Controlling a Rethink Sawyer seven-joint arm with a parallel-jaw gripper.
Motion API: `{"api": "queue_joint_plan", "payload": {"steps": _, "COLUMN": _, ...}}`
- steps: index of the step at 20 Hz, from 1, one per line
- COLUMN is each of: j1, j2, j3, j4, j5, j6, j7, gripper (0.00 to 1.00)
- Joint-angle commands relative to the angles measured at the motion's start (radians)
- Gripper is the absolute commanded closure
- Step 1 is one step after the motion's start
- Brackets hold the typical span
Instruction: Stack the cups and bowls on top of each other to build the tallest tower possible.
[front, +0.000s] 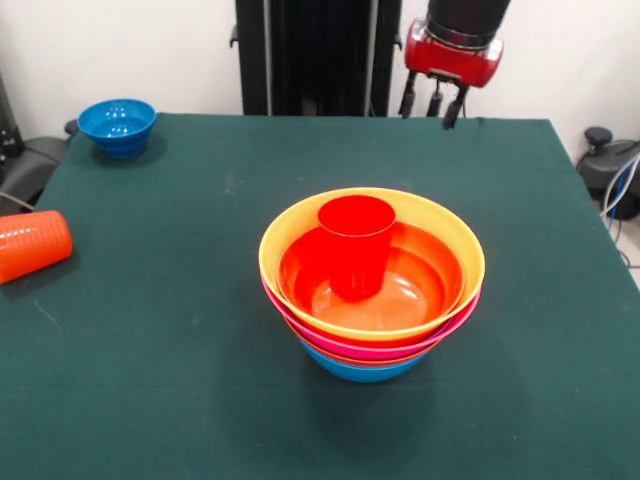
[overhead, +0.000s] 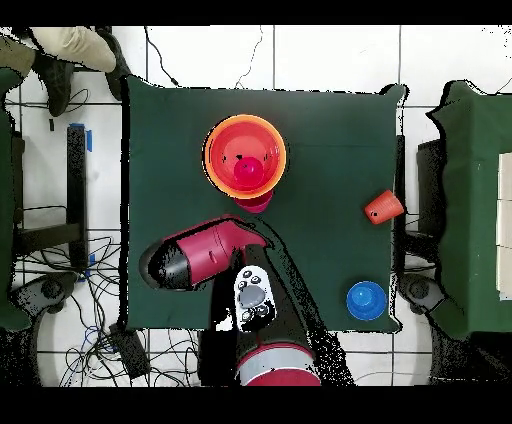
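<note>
Mid-table (front: 150, 330): tower (front: 371, 335) of nested large bowls, yellow-orange rim on top, red cup (front: 355, 245) upright inside. Left to add: orange cup (front: 32, 245) on its side near the edge, small blue bowl (front: 117, 125) at a corner. Gripper (front: 436, 103) raised at the back, holding nothing; spread of its fingers unclear.

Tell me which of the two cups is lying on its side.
The orange cup, at the table's edge away from the tower. It lies tipped over on the cloth, while the red cup stands upright in the middle of the stacked bowls.
</note>
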Motion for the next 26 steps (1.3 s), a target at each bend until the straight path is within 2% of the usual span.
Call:
{"api": "queue_joint_plan", "payload": {"steps": 1, "j1": 0.003, "j2": 0.08, "j3": -0.037, "j4": 0.054, "j5": -0.118, "j6": -0.005, "j7": -0.048, "gripper": 0.0}}
{"api": "queue_joint_plan", "payload": {"steps": 8, "j1": -0.1, "j2": 0.18, "j3": -0.122, "j4": 0.1, "j5": -0.288, "j6": -0.184, "j7": -0.05, "gripper": 0.0}}
{"api": "queue_joint_plan", "payload": {"steps": 13, "j1": -0.142, "j2": 0.221, "j3": -0.178, "j4": 0.098, "j5": -0.394, "j6": -0.273, "j7": -0.021, "gripper": 0.0}}
{"api": "queue_joint_plan", "payload": {"steps": 16, "j1": -0.203, "j2": 0.246, "j3": -0.176, "j4": 0.076, "j5": -0.434, "j6": -0.276, "j7": -0.069, "gripper": 0.0}}
{"api": "queue_joint_plan", "payload": {"steps": 22, "j1": -0.373, "j2": 0.269, "j3": -0.116, "j4": 0.011, "j5": -0.493, "j6": -0.199, "j7": -0.24, "gripper": 0.0}}
{"api": "queue_joint_plan", "payload": {"steps": 26, "j1": -0.444, "j2": 0.27, "j3": -0.074, "j4": -0.023, "j5": -0.515, "j6": -0.152, "j7": -0.306, "gripper": 0.0}}
